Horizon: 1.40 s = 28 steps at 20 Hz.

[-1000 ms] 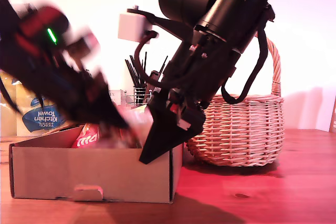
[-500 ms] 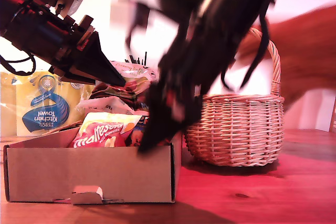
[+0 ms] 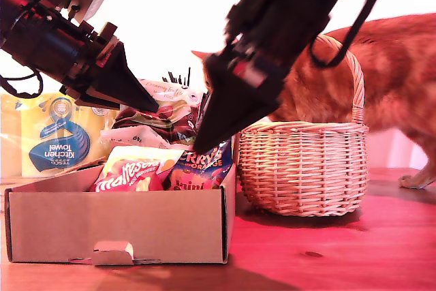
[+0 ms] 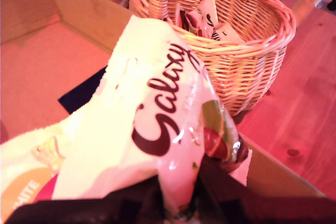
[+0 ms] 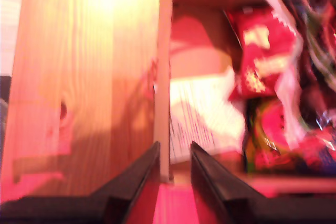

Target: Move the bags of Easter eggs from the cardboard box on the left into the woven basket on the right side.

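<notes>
Reddish-brown wooden tabletop [image 3: 340, 250] carries a wide, shallow brown cardboard box [image 3: 116, 223] at the exterior view's left. The round tan wicker basket with an arched handle [image 3: 303, 168] stands just beside the box, toward the exterior view's right.

My first gripper [image 3: 153, 105] hangs above the box, clamped on a glossy cream pouch with brown script [image 4: 142, 119] that dangles clear of the box contents. From its wrist view the basket mouth lies straight ahead, past the box's far wall, with a few pouches already inside. The pouch's long axis points roughly toward the basket.

My second gripper [image 3: 204, 141] hovers over the box wall nearest the basket. Its jaws are narrowly parted and hold nothing. It sits right in the lane between the held pouch and the basket, so I judge it needs to clear out first.

A red pouch with a yellow top [image 3: 133, 172] and a dark blue pouch with orange lettering [image 3: 204, 165] lie in the box. An orange cat [image 3: 381, 66] stands close behind the basket handle, which squeezes the room on that side.
</notes>
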Each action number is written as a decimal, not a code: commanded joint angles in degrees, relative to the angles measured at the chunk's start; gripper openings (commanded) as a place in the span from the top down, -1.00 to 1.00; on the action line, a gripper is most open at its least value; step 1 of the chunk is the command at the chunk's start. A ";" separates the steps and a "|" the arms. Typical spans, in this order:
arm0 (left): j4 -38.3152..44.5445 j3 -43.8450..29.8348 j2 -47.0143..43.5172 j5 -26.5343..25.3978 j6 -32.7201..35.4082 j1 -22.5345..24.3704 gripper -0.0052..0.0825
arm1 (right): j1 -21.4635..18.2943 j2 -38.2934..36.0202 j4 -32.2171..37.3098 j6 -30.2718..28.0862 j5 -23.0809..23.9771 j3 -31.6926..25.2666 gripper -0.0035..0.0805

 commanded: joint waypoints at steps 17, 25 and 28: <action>11.21 -0.92 -4.74 -12.72 0.22 -16.61 0.93 | -6.58 -25.64 -24.17 8.04 2.60 -0.28 0.95; 29.97 -0.92 2.43 -20.65 -0.02 -23.50 0.93 | -12.13 -37.00 -36.52 10.86 3.80 -0.28 0.95; 38.73 -0.92 7.82 -24.41 0.44 -24.72 0.93 | -12.96 -39.39 -38.07 11.50 3.78 -0.28 0.95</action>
